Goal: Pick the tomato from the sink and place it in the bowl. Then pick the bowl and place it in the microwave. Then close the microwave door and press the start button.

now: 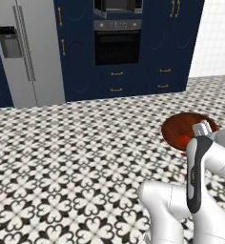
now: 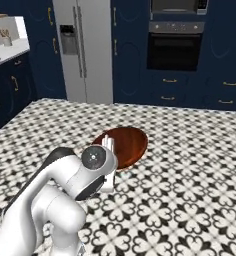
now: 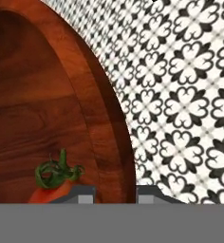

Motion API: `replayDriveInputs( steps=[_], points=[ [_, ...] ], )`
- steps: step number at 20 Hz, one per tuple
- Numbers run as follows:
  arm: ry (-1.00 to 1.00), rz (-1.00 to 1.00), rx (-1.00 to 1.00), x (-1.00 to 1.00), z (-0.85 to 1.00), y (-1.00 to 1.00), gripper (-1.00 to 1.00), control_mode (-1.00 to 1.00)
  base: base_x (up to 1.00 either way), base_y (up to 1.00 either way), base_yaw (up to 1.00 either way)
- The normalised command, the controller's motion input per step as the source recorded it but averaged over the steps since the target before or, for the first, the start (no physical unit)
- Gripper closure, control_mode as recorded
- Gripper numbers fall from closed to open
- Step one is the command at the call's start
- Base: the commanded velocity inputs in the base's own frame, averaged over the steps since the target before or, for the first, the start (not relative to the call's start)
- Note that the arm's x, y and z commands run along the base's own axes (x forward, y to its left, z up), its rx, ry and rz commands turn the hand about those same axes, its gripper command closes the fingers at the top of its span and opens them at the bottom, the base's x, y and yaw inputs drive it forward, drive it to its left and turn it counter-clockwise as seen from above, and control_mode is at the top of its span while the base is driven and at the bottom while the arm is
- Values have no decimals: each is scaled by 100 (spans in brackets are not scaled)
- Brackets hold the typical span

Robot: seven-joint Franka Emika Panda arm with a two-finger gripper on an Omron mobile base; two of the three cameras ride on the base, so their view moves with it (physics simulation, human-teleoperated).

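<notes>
The bowl (image 1: 181,127) hangs above the patterned floor (image 1: 76,157) with the tomato (image 3: 50,192) inside it near the rim, and the gripper (image 3: 115,193) is clamped on that rim, the microwave (image 2: 179,6) far ahead above the oven (image 2: 174,47).

Glossy white arm (image 2: 55,200) of rounded segments, dark grey joint bands, round grey end cap with central screw, small dark finger tips (image 3: 80,193)

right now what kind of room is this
A kitchen, rendered: a steel fridge, a built-in black oven set in navy cabinets, and a patterned tile floor.
</notes>
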Motion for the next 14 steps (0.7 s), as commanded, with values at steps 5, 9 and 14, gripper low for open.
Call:
replayDriveInputs(
  steps=[5, 9, 14],
  points=[
    [0, 0, 0, 0, 0, 0, 100, 100, 100, -46, 8],
    [0, 0, 0, 0, 0, 0, 100, 100, 100, -56, 12],
    [0, 0, 0, 0, 0, 0, 100, 100, 100, -65, 19]
  ],
)
